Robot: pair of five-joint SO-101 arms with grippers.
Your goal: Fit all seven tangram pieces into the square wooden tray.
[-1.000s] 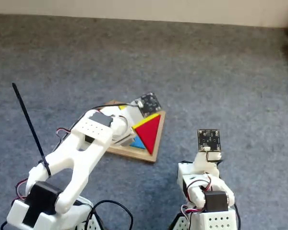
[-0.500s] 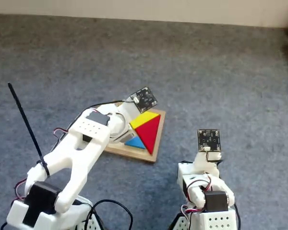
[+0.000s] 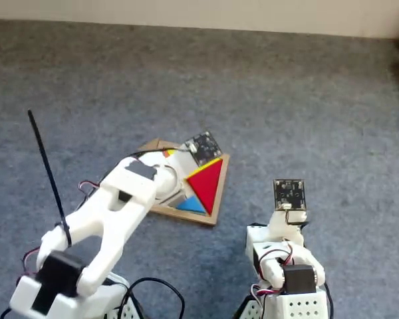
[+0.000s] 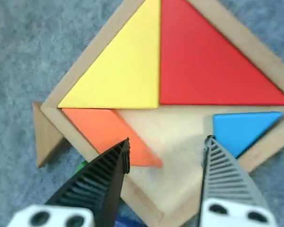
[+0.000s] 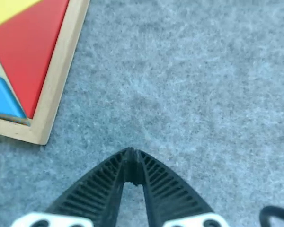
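The square wooden tray (image 4: 83, 64) lies under my left gripper (image 4: 167, 142), which hangs open just above its bare floor (image 4: 180, 137) with nothing between the fingers. In the tray lie a yellow triangle (image 4: 123, 75), a red triangle (image 4: 213, 66), an orange piece (image 4: 109, 132) and a small blue triangle (image 4: 244, 130). A wood-coloured triangle (image 4: 45, 139) lies on the carpet against the tray's outer edge. From above, the left arm (image 3: 130, 193) covers half of the tray (image 3: 216, 206). My right gripper (image 5: 131, 153) is shut over carpet, a short way from the tray's corner (image 5: 61, 80).
Grey carpet (image 3: 306, 100) surrounds the tray on all sides. A thin black rod (image 3: 46, 169) sticks up from the left arm. The right arm (image 3: 286, 266) stays folded near its base at the front right. A green sliver (image 4: 80, 166) peeks out beside my left finger.
The left arm has swung slightly over the tray, out and back, and more of the tray's far corner shows now. The right arm has not moved.
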